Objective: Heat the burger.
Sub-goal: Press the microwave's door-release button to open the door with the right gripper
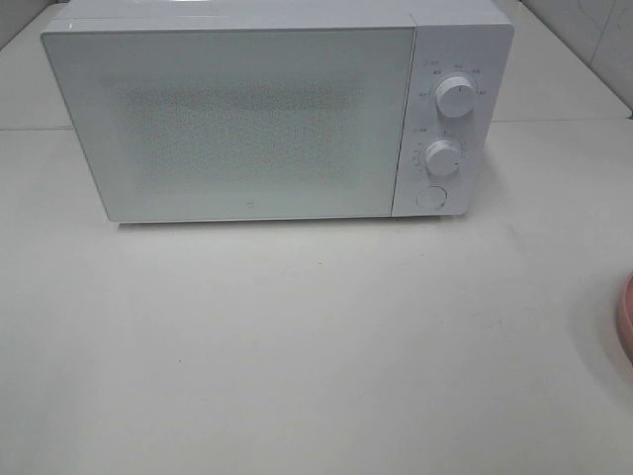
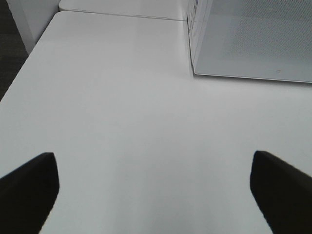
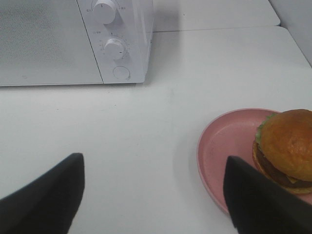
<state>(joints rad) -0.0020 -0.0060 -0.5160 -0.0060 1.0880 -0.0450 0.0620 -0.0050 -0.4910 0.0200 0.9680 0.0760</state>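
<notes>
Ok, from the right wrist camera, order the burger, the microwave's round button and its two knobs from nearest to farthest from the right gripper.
From the right gripper:
1. Burger, on the pink plate.
2. Round button, bottom of the microwave panel.
3. Lower knob, just above it.
4. Upper knob, top of the panel.

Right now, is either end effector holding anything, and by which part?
Nothing is held: the left end effector and right end effector are both open and empty; the burger sits on the pink plate, ungripped.
</notes>
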